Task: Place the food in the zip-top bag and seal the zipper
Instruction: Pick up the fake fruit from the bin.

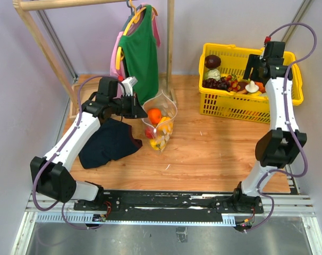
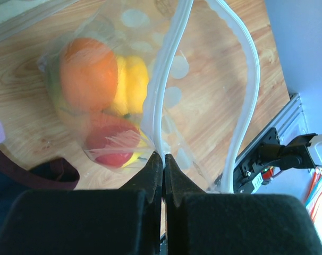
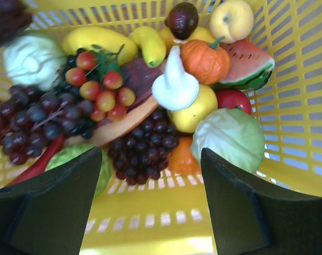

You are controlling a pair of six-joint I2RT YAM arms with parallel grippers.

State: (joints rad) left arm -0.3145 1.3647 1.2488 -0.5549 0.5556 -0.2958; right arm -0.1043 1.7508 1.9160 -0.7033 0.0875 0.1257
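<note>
Light wooden boards make the surface [image 1: 214,154], and on it, close to the left arm, stands the clear zip-top bag [image 1: 166,106] of plastic with white round dots. Some food is already inside: a round orange fruit [image 2: 89,71], a yellow piece [image 2: 132,79] and a red piece [image 2: 110,143] lie at its bottom. The left tool [image 2: 163,158] is fully closed and pinches the rim of the bag on one side, holding the mouth up. The zipper [image 2: 240,85], a thin pale strip, is not pressed together. Its two halves stand well apart, so the bag is open.

Over the yellow plastic basket [image 1: 225,109] at the far right hangs the right tool [image 3: 150,159], with its jaws wide apart and nothing between them. Below it lie many toy foods, among them purple grapes [image 3: 150,138] and a small orange pumpkin [image 3: 203,58]. I judge the filling to be partly done: at least one more piece seems wanted, and the sealing is not yet begun.
</note>
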